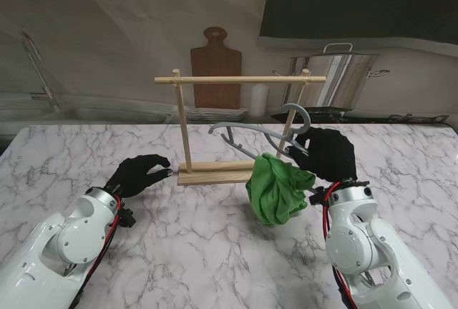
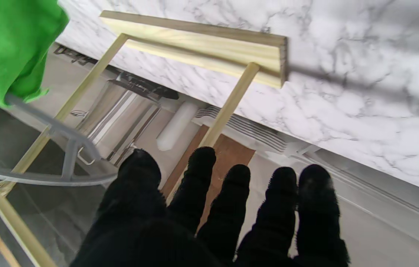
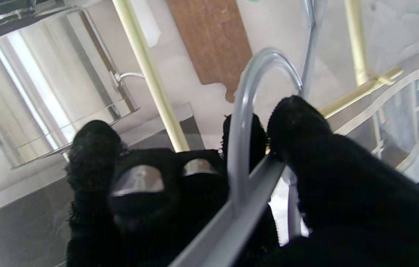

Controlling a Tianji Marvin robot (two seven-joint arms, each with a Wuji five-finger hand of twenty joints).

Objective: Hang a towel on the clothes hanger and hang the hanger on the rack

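A green towel (image 1: 278, 186) hangs bunched from a grey plastic hanger (image 1: 254, 133), held in the air in front of the right half of the wooden rack (image 1: 187, 126). My right hand (image 1: 329, 153) is shut on the hanger near its hook (image 1: 300, 113), which sits a little under the rack's top bar (image 1: 240, 79). In the right wrist view the hook (image 3: 248, 111) curves up between my black fingers (image 3: 298, 126). My left hand (image 1: 139, 174) is held part open above the table at the left end of the rack's base (image 1: 215, 173). The left wrist view shows the base (image 2: 202, 48), the towel (image 2: 9, 44) and one hanger arm (image 2: 57, 129).
The marble table (image 1: 215, 252) carries the rack at its middle. Behind the table's far edge stand a wooden cutting board (image 1: 215, 73), a steel pot (image 1: 340, 76), a white roll (image 1: 258, 99) and a faucet (image 1: 39, 69).
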